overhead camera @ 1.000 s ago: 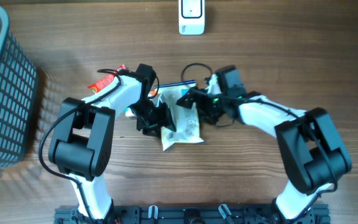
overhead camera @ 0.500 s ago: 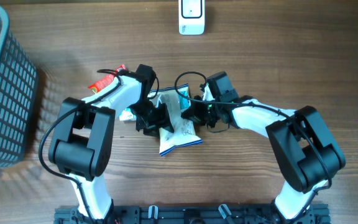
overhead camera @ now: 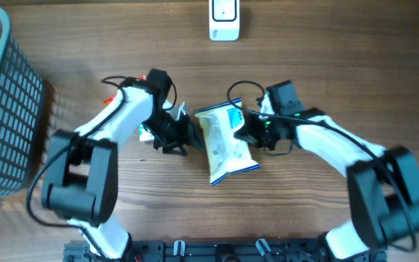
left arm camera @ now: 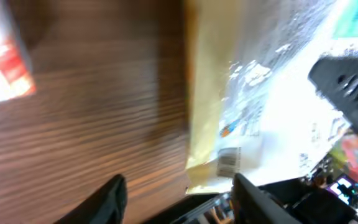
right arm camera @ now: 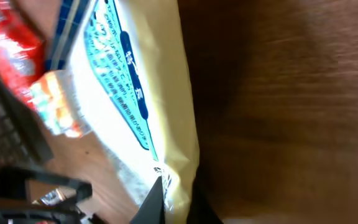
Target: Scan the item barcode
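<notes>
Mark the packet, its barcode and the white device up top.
packet (overhead camera: 225, 148), overhead view, middle of its white face.
barcode (left arm camera: 229, 160), left wrist view, centre of the bars.
white device (overhead camera: 224, 18), overhead view, middle of its body.

The bag (overhead camera: 228, 145) fills the gap between the left pincer (overhead camera: 186, 138) and the right pincer (overhead camera: 241, 133). A basket (overhead camera: 6, 109) stands far out past the left pincer. The table (overhead camera: 355, 73) on the right pincer's outer side is open.

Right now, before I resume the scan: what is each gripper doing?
Left gripper: open, holding nothing.
Right gripper: jaws shut on the packet edge.
</notes>
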Robot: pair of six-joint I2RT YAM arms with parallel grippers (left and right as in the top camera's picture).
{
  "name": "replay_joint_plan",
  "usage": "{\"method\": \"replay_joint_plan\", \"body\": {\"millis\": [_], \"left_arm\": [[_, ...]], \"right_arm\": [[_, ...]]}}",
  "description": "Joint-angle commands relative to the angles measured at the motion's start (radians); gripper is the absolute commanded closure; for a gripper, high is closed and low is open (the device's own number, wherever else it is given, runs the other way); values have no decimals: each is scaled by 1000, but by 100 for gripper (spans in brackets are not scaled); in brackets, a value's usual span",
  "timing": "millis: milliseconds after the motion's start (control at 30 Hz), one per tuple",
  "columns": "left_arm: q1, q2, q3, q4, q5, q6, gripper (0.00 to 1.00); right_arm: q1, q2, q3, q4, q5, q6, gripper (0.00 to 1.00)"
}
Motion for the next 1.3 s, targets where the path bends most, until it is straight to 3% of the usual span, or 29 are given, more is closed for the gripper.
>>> {"method": "replay_joint_plan", "body": {"millis": [0, 100, 267, 367, 733, 867, 933, 967, 1000, 1100, 1200, 1267], "left_arm": [[6, -24, 15, 46, 128, 25, 43], [9, -24, 15, 83, 164, 27, 37], [52, -24, 15, 85, 345, 152, 32], [95, -24, 15, 92, 375, 175, 30], [117, -24, 15, 103, 424, 190, 26], [117, -24, 15, 139, 478, 189, 27], [117, -24, 15, 153, 497, 189, 32], [117, -24, 15, 157, 497, 189, 40], [117, -24, 15, 156, 497, 189, 57], [117, -24, 15, 156, 497, 189, 81], [117, -24, 15, 156, 497, 180, 96], [117, -24, 15, 156, 497, 177, 96]], "right_arm": [[8, -59, -3, -1, -145, -67, 96], [6, -59, -3, -9, -219, -39, 96], [-31, -59, -3, 56, -367, 13, 96], [-61, -59, -3, 126, -479, 67, 96], [-72, -59, -3, 278, -553, 241, 96], [-70, -59, -3, 275, -568, 245, 96], [-70, -59, -3, 276, -567, 244, 96], [-70, -59, -3, 276, -567, 242, 96], [-70, -59, -3, 276, -568, 224, 96], [-70, -59, -3, 276, -564, 166, 96], [-70, -59, -3, 273, -544, 89, 93], [-70, -59, -3, 270, -529, 37, 81]]}}
